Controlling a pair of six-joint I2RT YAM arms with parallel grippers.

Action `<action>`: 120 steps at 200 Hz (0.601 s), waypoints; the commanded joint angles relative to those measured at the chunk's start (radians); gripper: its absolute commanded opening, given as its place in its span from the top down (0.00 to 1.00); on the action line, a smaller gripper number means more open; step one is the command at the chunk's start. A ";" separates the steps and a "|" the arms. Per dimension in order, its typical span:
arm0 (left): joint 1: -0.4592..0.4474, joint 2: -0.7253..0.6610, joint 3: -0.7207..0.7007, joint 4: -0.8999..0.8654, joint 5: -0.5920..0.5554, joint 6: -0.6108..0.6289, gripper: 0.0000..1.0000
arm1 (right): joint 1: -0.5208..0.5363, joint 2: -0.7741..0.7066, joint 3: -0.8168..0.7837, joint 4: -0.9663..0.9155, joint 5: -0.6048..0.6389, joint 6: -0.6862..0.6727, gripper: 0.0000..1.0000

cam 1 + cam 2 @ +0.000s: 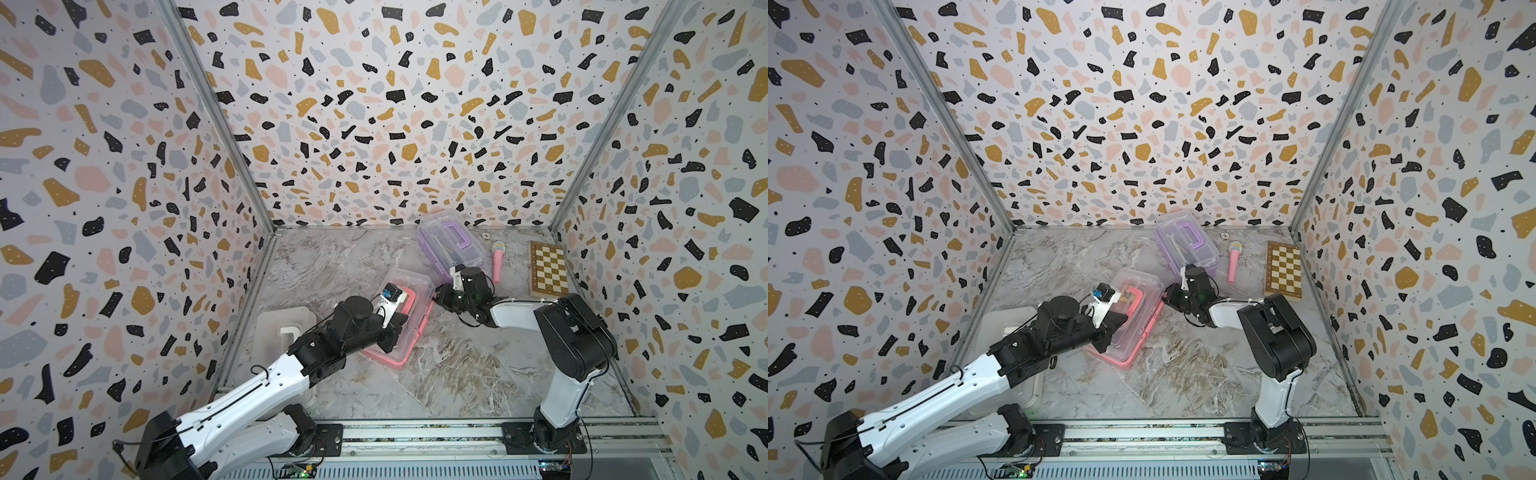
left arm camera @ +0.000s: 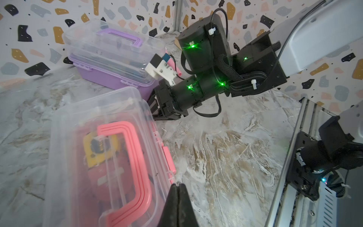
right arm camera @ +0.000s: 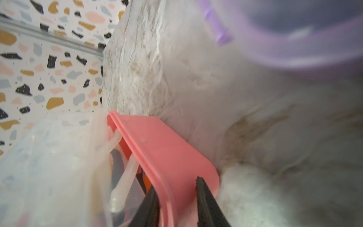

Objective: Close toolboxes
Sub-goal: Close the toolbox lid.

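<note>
The pink toolbox point(image 1: 409, 328) point(image 1: 1138, 328) point(image 2: 98, 157) lies mid-table, its clear lid lowered over the base. My left gripper point(image 1: 399, 330) point(image 1: 1113, 328) point(image 2: 177, 184) is shut, its tip at the lid's front edge by the pink latch. My right gripper point(image 1: 440, 297) point(image 1: 1167, 295) point(image 3: 174, 186) is open and straddles the far corner of the pink toolbox's base wall point(image 3: 167, 149), one finger inside under the lid, one outside. The purple toolbox point(image 1: 451, 245) point(image 1: 1185, 241) point(image 2: 110, 59) stands behind with its lid down. The white toolbox point(image 1: 282, 328) point(image 1: 1013, 322) lies by the left wall, partly under my left arm.
A pink toy microphone point(image 1: 498, 262) point(image 1: 1233, 262) lies right of the purple toolbox. A wooden chessboard point(image 1: 548, 270) point(image 1: 1283, 270) lies against the right wall. A small round object point(image 1: 485, 236) sits near the back wall. Patterned walls close in three sides.
</note>
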 commanded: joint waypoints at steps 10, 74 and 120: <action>-0.006 -0.024 -0.009 0.048 0.018 -0.023 0.79 | 0.011 -0.026 -0.039 -0.054 -0.089 0.022 0.68; 0.011 0.003 -0.011 0.079 -0.141 -0.098 0.23 | 0.011 -0.167 -0.057 -0.212 -0.038 -0.087 0.63; 0.088 0.035 -0.001 0.057 -0.183 -0.194 0.01 | 0.010 -0.269 -0.001 -0.434 0.046 -0.260 0.47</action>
